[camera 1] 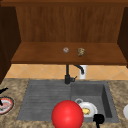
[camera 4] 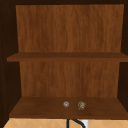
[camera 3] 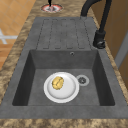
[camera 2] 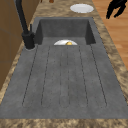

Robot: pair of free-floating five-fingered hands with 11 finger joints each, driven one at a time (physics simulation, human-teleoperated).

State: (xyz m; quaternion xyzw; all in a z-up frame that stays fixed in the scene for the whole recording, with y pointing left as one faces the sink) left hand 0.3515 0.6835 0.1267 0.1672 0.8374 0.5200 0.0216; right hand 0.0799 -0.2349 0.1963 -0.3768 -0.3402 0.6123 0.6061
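Note:
My left hand [camera 1: 2,92] is at the far left, over a red-rimmed plate [camera 1: 6,105] on the counter. In the right side view that red-rimmed plate [camera 3: 51,8] lies at the far end with the left hand [camera 3: 50,2] just above it. My right hand [camera 1: 98,119] hangs at the sink's front right edge, holding nothing. The left side view shows the right hand [camera 2: 115,8] out over the floor with relaxed fingers pointing down. A white plate [camera 3: 67,93] lies in the basin beside the drain. A yellow lump [camera 3: 57,83] rests on it.
A big red ball [camera 1: 67,114] shows in front of the sink's front edge. The black faucet [camera 1: 67,75] stands behind the draining board [camera 2: 65,80]. A plain white plate [camera 2: 81,8] sits on the right counter. Two small objects [camera 1: 66,50] [camera 1: 81,51] lie on the shelf.

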